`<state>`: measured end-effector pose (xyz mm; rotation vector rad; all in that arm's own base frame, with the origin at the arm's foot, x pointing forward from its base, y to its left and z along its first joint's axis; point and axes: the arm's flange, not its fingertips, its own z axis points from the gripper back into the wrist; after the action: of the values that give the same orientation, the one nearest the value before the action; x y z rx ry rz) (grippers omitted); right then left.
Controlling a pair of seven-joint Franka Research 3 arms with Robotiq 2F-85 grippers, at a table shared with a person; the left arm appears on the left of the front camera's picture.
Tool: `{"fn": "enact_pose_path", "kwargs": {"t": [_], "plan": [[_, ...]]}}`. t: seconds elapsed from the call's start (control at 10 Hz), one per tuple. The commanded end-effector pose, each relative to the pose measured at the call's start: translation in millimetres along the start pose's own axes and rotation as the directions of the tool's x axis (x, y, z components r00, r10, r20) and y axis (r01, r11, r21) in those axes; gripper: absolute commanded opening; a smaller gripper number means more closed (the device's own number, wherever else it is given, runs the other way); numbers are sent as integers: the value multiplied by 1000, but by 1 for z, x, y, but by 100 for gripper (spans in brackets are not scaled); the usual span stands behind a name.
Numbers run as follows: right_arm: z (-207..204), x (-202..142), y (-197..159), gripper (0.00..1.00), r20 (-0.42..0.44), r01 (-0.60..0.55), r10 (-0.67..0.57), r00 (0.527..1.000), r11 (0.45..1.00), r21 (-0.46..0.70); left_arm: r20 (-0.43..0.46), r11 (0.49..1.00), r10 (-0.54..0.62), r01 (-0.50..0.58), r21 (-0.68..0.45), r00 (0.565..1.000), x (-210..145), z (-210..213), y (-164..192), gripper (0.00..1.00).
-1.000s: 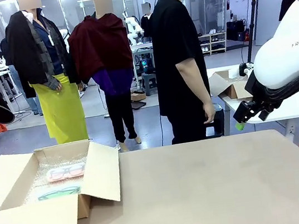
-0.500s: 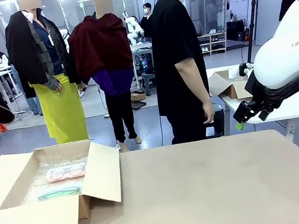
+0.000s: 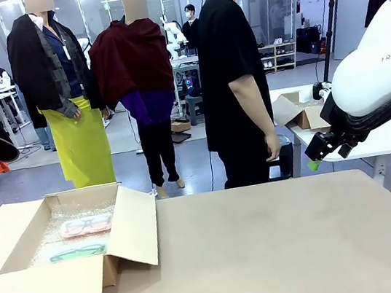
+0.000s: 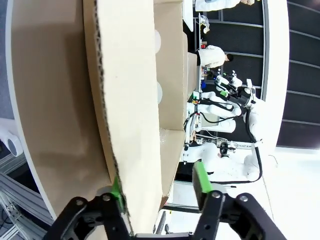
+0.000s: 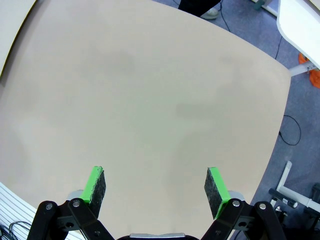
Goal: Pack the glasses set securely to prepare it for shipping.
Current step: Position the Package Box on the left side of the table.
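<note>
Cardboard box (image 3: 58,263) stands open at about 8 o'clock on the table (image 3: 285,251) in the front view. Inside it, on bubble wrap, lie the pink-red glasses pack (image 3: 86,225) and, just beside it toward the robot, the teal-green glasses pack (image 3: 77,252). All flaps are folded outward. The right gripper (image 3: 317,160) hangs at 3 o'clock, above the table edge, well apart from the box; the white arm above it shows the letters "RAN", part of a brand name. A person in black stands beyond the far side.

In the left wrist view, the left gripper (image 4: 159,192) has its fingers spread on both sides of a box flap (image 4: 130,110); one green pad sits close against the cardboard, the other is apart from it.

In the right wrist view, the right gripper (image 5: 156,187) is spread wide over bare table and holds nothing.

My judgement: the flap may spring back open or catch on a pad, which could drag the light box and shift the packs.
</note>
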<state>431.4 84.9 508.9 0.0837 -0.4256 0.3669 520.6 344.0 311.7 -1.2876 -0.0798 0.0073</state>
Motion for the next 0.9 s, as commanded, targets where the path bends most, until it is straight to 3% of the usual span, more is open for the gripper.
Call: {"fn": "enact_pose_path", "kwargs": {"t": [0.0,0.2,0.4,0.5,0.6,0.7,0.8], "plan": [[1,1,-2,100,7,-21,21,1000,1000,0,4,1000,-16,16,11,1000,-15,-3,-3,81],[1,1,-2,100,7,-21,21,1000,1000,0,1,999,-36,36,15,999,-19,-3,-11,100],[1,1,-2,100,7,-21,21,1000,1000,0,19,990,-118,116,84,993,-25,0,-49,100],[1,1,-2,100,7,-21,21,1000,1000,0,-20,974,-182,183,134,983,-31,1,-83,100],[1,1,-2,100,7,-21,21,1000,1000,0,-50,933,-268,272,235,962,-38,1,-125,100],[1,1,-2,100,7,-21,21,1000,1000,0,-111,861,-330,347,371,937,-49,-4,-173,100],[1,1,-2,100,7,-21,21,1000,1000,0,-126,728,-388,387,566,913,-56,-12,-208,100]]}}
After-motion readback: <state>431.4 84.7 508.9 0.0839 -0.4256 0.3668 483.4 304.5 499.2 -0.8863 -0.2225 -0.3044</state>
